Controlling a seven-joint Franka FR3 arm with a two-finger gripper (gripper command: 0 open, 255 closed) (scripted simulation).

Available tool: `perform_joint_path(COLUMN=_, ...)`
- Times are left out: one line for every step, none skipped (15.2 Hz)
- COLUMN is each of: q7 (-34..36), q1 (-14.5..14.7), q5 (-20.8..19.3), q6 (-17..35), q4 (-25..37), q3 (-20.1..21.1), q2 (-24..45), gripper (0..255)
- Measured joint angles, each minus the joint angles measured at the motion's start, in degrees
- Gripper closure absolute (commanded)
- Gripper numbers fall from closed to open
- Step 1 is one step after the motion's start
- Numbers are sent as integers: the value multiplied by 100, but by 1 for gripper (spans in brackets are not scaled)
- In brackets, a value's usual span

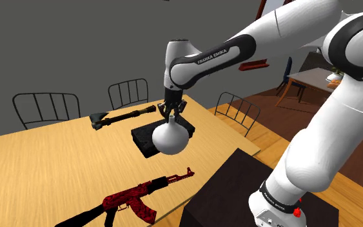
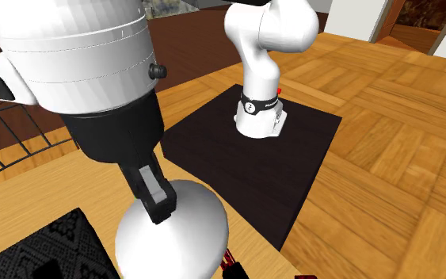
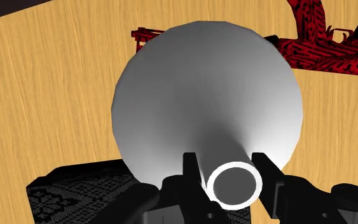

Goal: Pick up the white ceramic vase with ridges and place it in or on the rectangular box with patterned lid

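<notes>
Shoulder view: you see the all-black two-finger gripper (image 1: 172, 115) pointing straight down over the light wooden table (image 1: 44, 167). Its fingers are closed to a narrow gap on the neck of a plain white, smooth, round-bodied vase (image 1: 171, 137). The vase hangs upright, lifted clear of the tabletop, in front of the low black rectangular box (image 1: 144, 138) with a patterned lid. Beyond the box lies a dark-handled axe (image 1: 118, 118). Nearer the camera lies a red-and-black rifle (image 1: 135, 198). The dark stand (image 1: 238, 187) sits at the table's edge.

Second exterior view: one finger (image 2: 156, 194) presses the top of the vase (image 2: 173, 238). The box (image 2: 47, 250) lies just beside and below it, toward this view's left.

Wrist view: both fingertips flank the open mouth of the neck, gripper (image 3: 225, 162) clasping it on either side. The vase body (image 3: 209, 95) hangs below over bare wood. The patterned lid of the box (image 3: 75, 191) is beside it, and the rifle (image 3: 323, 38) lies further out. You cannot tell whether the vase hangs squarely over the lid.
</notes>
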Motion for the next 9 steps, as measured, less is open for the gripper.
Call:
perform_joint_path(q7=-1, q1=0, q5=3, q6=-52, q4=33, q3=0, q2=-20, gripper=255)
perform_joint_path(q7=-40, q1=-24, q5=-12, q6=-117, q4=158, q3=-25, q2=42, gripper=255)
perform_joint_path(q7=-111, q1=-65, q5=-30, q6=-224, q4=349, q3=-68, q2=129, gripper=255)
perform_joint_path(q7=-174, q1=-103, q5=-46, q6=-309, q4=524, q3=-106, q2=221, gripper=255)
perform_joint_path(q7=-257, q1=-148, q5=-59, q6=-391, q4=687, q3=-151, q2=305, gripper=255)
perform_joint_path(q7=-342, q1=-197, q5=-79, q6=-489, q4=924, q3=-199, q2=447, gripper=255)
perform_joint_path(q7=-437, q1=-249, q5=-84, q6=-604, q4=1087, q3=-248, q2=495, gripper=255)
perform_joint_path(q7=-501, q1=-285, q5=-99, q6=-688, q4=1317, q3=-283, q2=639, gripper=255)
perform_joint_path(q7=-560, q1=-319, q5=-117, q6=-796, q4=1607, q3=-316, q2=826, gripper=255)
